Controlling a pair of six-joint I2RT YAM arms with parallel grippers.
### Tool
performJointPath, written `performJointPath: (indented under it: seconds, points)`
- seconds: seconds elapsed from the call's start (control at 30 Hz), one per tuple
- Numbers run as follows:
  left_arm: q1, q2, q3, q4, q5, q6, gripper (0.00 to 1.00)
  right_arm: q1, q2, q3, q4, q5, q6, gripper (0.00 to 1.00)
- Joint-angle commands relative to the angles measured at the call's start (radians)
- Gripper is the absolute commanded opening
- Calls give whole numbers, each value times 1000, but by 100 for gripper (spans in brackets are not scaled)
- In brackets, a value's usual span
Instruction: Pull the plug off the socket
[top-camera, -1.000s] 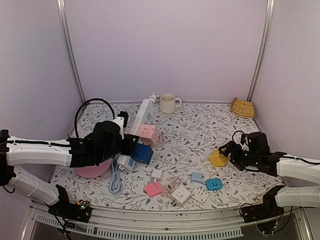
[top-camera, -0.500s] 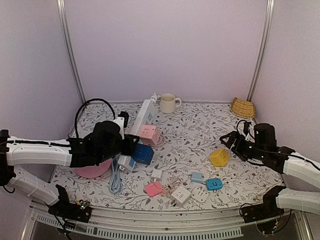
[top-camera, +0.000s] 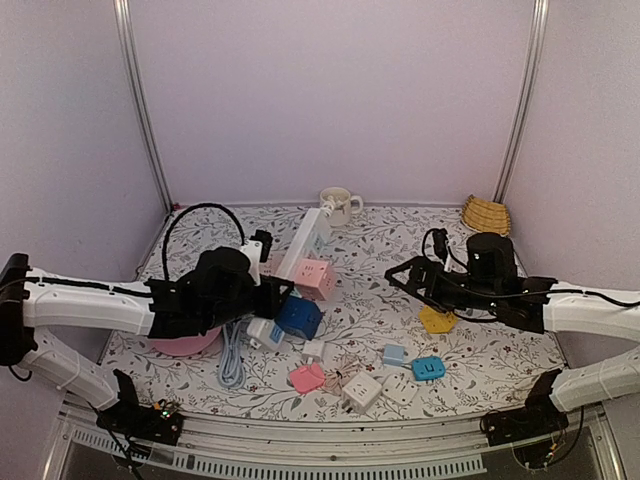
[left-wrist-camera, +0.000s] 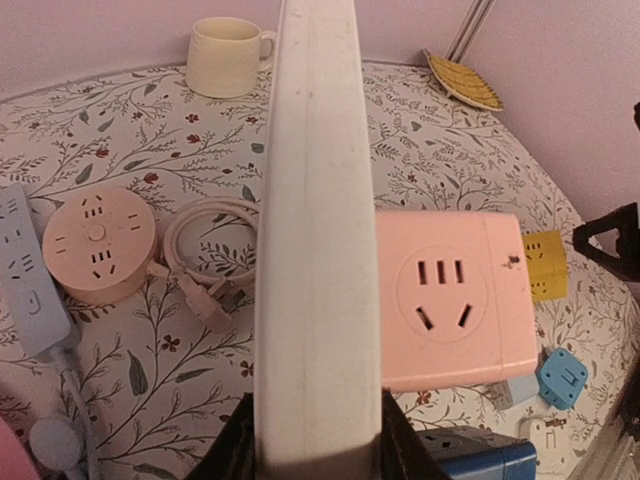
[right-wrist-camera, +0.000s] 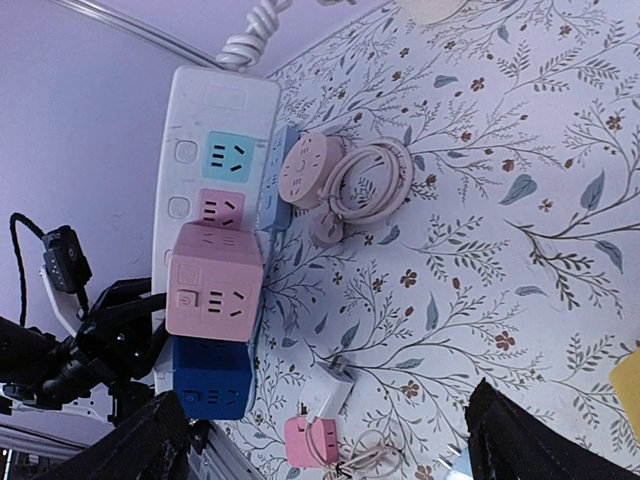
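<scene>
My left gripper (top-camera: 270, 292) is shut on the near end of a long white socket strip (top-camera: 308, 238) and holds it tilted up off the table. Two cube plugs sit in the strip side by side, a pink one (top-camera: 318, 278) and a dark blue one (top-camera: 299, 318). In the left wrist view the strip (left-wrist-camera: 315, 250) runs edge-on between the jaws of the gripper (left-wrist-camera: 315, 440), with the pink cube (left-wrist-camera: 450, 300) on its right. My right gripper (top-camera: 398, 277) hangs open to the right of the cubes, apart from them. Its wrist view shows the pink plug (right-wrist-camera: 213, 283) and the blue plug (right-wrist-camera: 208, 375).
A cream mug (top-camera: 338, 205) and a wicker basket (top-camera: 487, 214) stand at the back. A yellow cube (top-camera: 437, 320) lies under the right arm. Small pink (top-camera: 306, 377), white (top-camera: 361, 391) and blue (top-camera: 428, 368) adapters lie near the front edge. A round pink socket (left-wrist-camera: 98, 243) with coiled cable lies behind the strip.
The right gripper has left the yellow cube and swung left and up toward the strip, jaws wide. The left arm has shifted the strip and its cubes slightly right.
</scene>
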Motion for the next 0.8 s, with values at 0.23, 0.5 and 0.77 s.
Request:
performJointPath:
  seconds: [0.23, 0.5, 0.77]
  points:
    - [-55, 36, 80, 225, 47, -14, 0, 135, 206, 140, 165, 11, 30, 99]
    - [-78, 42, 84, 251, 52, -9, 0, 182, 319, 192, 204, 3, 68, 99]
    - [-92, 38, 75, 284, 73, -12, 0, 185, 365, 166, 294, -30, 126, 99]
